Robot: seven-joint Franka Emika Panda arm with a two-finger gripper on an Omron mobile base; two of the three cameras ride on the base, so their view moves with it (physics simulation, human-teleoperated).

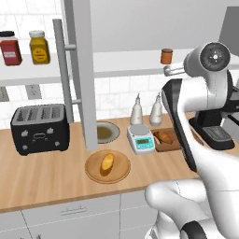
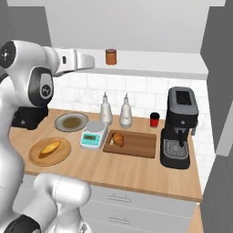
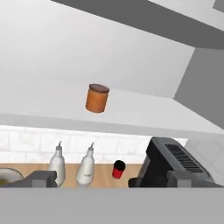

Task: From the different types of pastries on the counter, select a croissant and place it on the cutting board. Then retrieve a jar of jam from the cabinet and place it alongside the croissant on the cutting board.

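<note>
Hand view shows your claw (image 3: 109, 178) spread wide, ready to fit around the jar of jam (image 3: 96, 98) sitting ahead on the cabinet (image 3: 52, 98) shelf.

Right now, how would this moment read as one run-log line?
croissant: on cutting board | jar of jam: on cabinet shelf | gripper: open, facing jar
</note>
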